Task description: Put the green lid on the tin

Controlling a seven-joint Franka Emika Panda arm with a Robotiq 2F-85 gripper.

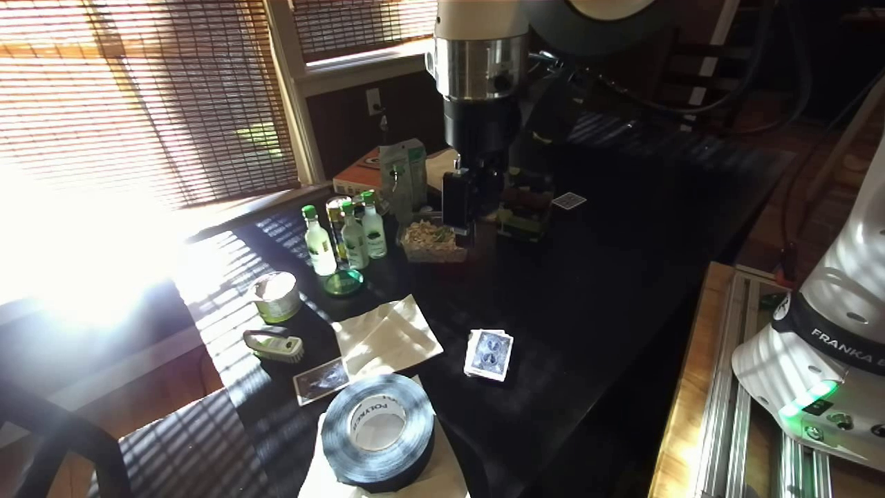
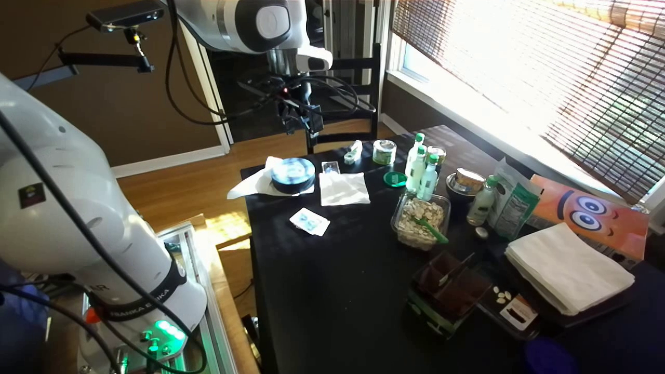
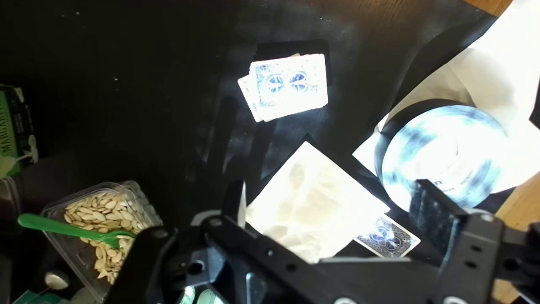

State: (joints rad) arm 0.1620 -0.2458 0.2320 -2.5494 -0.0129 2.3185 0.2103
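Observation:
The green lid [image 1: 343,282] lies flat on the dark table, beside the bottles; it also shows in an exterior view [image 2: 395,179]. The tin [image 1: 275,296] is a short silvery can with a greenish label, standing upright near the table edge by the window; it also shows in an exterior view [image 2: 384,152]. The lid lies apart from the tin. My gripper [image 1: 464,232] is high above the table, pointing down; it also shows in an exterior view [image 2: 303,130]. In the wrist view its fingers [image 3: 329,194] are wide apart with nothing between them. Lid and tin are out of the wrist view.
Several green-capped bottles [image 1: 354,238] stand close to the lid. A small brush [image 1: 273,346] lies by the tin. A napkin [image 1: 387,335], playing cards [image 1: 489,354], a tape roll [image 1: 378,432] and a seed container [image 2: 422,223] with a green spoon are on the table.

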